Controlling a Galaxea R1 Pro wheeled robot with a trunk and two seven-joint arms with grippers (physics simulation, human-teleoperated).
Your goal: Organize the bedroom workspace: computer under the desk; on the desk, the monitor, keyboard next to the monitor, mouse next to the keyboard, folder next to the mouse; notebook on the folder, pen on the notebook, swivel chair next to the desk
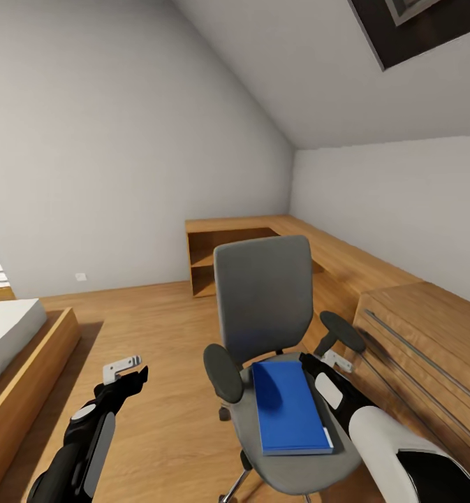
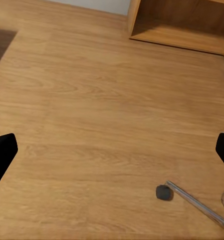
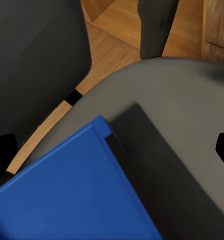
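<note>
We face a wooden floor under a sloped ceiling. The swivel chair stands at our 12 o'clock, the blue folder flat on its seat. Our right gripper hovers over the folder's corner, fingers apart; our left gripper — also spread — hangs above bare floor at 10 o'clock.

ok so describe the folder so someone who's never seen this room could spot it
Find the grey padded swivel chair with black armrests on the wooden floor in front of the low wooden cabinets. The flat bright blue rectangular folder lies on its seat, the only blue thing among grey and wood.
</note>
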